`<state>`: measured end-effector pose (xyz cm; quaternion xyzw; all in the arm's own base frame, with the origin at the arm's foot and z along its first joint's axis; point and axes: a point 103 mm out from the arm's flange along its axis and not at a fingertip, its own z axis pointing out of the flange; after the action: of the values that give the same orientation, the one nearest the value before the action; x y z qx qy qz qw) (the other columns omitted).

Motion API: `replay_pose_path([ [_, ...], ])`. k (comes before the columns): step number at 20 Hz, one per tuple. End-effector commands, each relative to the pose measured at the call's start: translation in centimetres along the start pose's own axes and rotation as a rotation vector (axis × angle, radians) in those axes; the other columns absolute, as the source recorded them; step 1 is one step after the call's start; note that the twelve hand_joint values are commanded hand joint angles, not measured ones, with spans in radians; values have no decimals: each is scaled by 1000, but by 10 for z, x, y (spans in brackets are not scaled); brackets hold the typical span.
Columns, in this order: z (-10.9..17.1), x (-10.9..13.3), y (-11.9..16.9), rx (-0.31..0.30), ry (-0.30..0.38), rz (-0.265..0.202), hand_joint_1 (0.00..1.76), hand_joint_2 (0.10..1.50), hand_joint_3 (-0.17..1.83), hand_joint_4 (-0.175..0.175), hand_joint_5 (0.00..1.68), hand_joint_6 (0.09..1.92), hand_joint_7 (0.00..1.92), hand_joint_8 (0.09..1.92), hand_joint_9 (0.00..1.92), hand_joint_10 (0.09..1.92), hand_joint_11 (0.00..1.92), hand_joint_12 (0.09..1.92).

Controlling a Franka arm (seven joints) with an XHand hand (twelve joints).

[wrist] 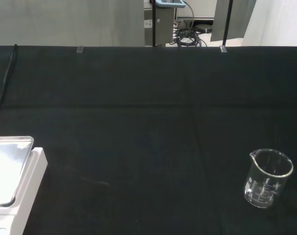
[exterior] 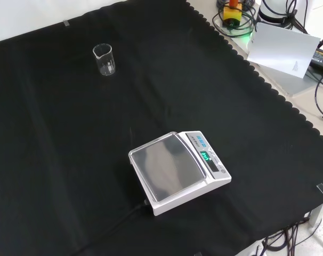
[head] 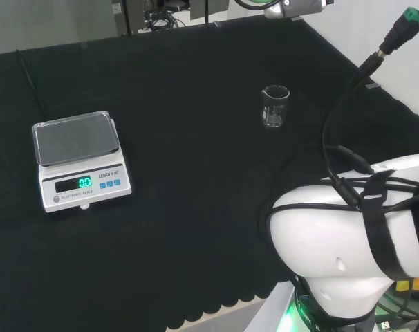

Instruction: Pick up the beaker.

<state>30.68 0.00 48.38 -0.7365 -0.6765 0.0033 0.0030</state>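
Steel-topped scale point(head: 80, 160) sits at head view's left, clear beaker point(head: 274, 106) upright, alone, well to its right on the cloth point(head: 196, 207); hand state can't be told; risk: thin glass tipping if fingers clip the rim.

head view: high behind the white arm link point(head: 348, 242), looking across the black cloth point(head: 196, 207) | front view: opposite side, looking down, wide | wrist view: well above the cloth, facing forward and down | all three share the small clear glass beaker point(head: 274, 106) point(exterior: 104, 59) point(wrist: 267, 177) and the white scale with a steel pan point(head: 79, 159) point(exterior: 177, 170) point(wrist: 11, 181)
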Motion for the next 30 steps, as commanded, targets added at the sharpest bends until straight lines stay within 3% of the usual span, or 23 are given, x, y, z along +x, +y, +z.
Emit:
replay_pose_path([
  [1, -1, 3, 0, -13, -14, 1, 523, 635, 394, 8, 71, 87, 30, 746, 187, 816, 65, 1334],
  [10, 11, -4, 15, 21, 4, 20, 474, 669, 332, 8, 44, 87, 1, 701, 97, 842, 0, 1312],
  [15, 57, -31, 55, 63, 32, 61, 474, 670, 327, 8, 42, 87, 0, 701, 96, 842, 0, 1313],
  [19, 102, -53, 81, 78, 110, 90, 475, 674, 316, 8, 33, 87, 0, 689, 86, 842, 0, 1302],
  [30, 187, -112, 131, 102, 158, 183, 484, 687, 277, 9, 5, 87, 0, 635, 47, 848, 0, 1241],
])
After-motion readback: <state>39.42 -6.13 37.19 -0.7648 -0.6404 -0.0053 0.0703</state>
